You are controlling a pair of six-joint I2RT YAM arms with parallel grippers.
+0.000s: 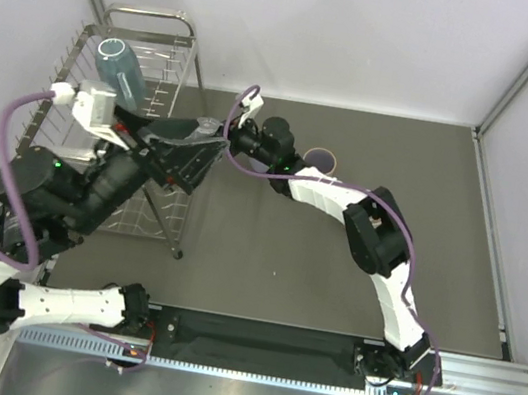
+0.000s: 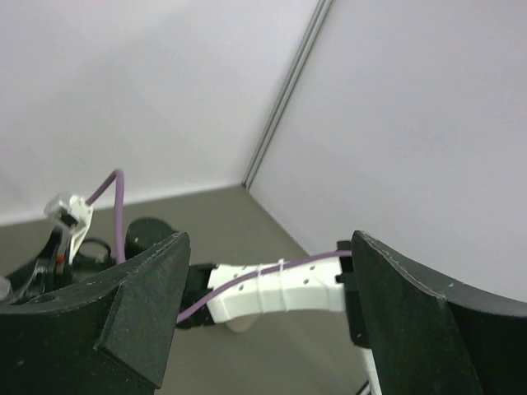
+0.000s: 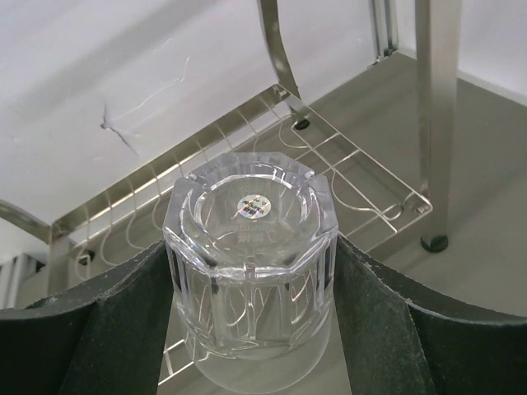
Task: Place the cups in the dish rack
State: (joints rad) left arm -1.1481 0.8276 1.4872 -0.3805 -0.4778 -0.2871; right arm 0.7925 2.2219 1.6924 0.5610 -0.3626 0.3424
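The silver wire dish rack [image 1: 172, 48] stands at the far left of the table. A teal-blue cup [image 1: 118, 69] lies in its far end. My right gripper [image 1: 216, 130] is shut on a clear glass [image 1: 205, 127] beside the rack's right edge. In the right wrist view the glass [image 3: 247, 271] is upside down between my right gripper's [image 3: 251, 247] fingers, with the rack's tines [image 3: 346, 164] just beyond and below. My left gripper [image 1: 193, 157] is open and empty next to the rack, well above the right gripper. In the left wrist view its jaws [image 2: 268, 244] stand wide apart.
A small cup with a pale rim [image 1: 321, 157] stands on the dark table mat behind my right forearm; the rest is hidden. The rack's chrome tube frame [image 3: 435, 115] rises close to the glass. Grey walls close in the table at the back and on both sides.
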